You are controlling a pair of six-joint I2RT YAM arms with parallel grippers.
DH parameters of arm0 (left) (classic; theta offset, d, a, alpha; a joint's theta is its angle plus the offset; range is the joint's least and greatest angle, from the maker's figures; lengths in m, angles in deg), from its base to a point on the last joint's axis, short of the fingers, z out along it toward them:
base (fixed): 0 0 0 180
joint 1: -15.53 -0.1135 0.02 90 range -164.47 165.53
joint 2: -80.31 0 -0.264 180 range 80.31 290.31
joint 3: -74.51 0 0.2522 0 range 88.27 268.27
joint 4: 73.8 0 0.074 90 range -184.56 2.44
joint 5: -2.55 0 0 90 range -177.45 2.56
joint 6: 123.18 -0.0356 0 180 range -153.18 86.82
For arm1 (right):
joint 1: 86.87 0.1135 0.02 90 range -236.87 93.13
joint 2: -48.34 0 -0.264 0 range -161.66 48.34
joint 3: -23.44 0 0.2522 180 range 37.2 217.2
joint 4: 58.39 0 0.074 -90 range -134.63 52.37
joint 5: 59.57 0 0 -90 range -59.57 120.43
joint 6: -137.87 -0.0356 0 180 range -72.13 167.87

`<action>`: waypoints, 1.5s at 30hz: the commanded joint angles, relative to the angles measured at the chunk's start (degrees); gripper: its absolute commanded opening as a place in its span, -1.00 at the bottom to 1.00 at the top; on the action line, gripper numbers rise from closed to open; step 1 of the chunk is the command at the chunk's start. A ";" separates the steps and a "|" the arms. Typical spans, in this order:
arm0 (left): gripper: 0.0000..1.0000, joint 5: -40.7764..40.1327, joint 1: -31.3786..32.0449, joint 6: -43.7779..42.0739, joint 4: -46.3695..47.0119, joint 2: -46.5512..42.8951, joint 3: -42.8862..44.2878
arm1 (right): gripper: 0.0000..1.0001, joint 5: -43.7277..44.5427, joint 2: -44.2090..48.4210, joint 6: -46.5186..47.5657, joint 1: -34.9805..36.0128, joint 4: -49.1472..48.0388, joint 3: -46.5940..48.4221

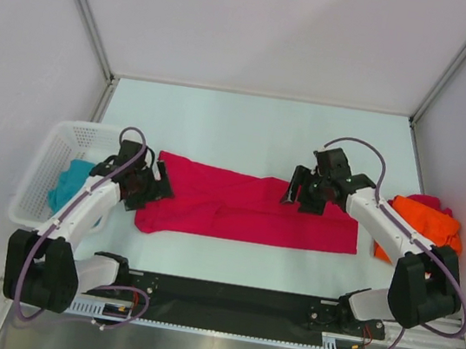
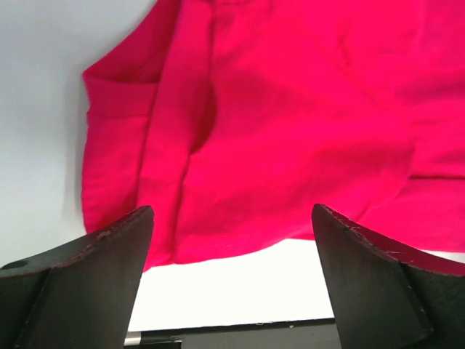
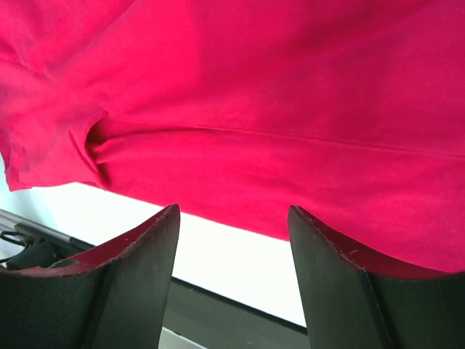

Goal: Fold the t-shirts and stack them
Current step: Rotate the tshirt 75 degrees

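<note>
**Crimson-pink t-shirt (image 1: 250,208) lies as a long band, with an open gripper at each end**

The shirt lies flat on the table (image 1: 256,134), narrowed into a strip that runs from one gripper to the other. That probably lets each arm work the end nearest it.

The left gripper (image 1: 159,185) hovers over the shirt's end. Its jaws are spread wide with nothing between them, and the cloth edge shows just ahead of its fingertips. The right gripper (image 1: 300,198) is low over the opposite end, also parted and holding nothing, with the hem running just beyond its tips.

By my reading, the lengthwise fold is done and a crosswise fold comes next.

The orange t-shirt (image 1: 424,219) sits bunched on the right gripper's outer side. The teal t-shirt (image 1: 70,181) waits in the basket (image 1: 42,159) outside the left gripper, so both are clear of the folding area.
</note>
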 commanded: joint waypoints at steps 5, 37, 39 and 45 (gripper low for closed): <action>0.96 -9.62 -0.31 4.19 -1.53 -3.29 -2.27 | 0.32 -1.98 3.65 0.11 1.16 0.12 1.61; -0.84 -8.65 6.99 14.66 15.61 19.29 -5.79 | 0.34 -7.52 -7.33 6.70 -2.88 3.29 14.62; -0.90 -9.54 6.99 13.69 14.99 20.00 -4.21 | 0.34 -7.52 -7.42 6.79 -3.06 3.29 14.70; -1.00 -12.44 6.29 10.53 12.88 24.20 4.90 | 0.33 -6.82 -6.72 6.79 -3.32 4.17 14.70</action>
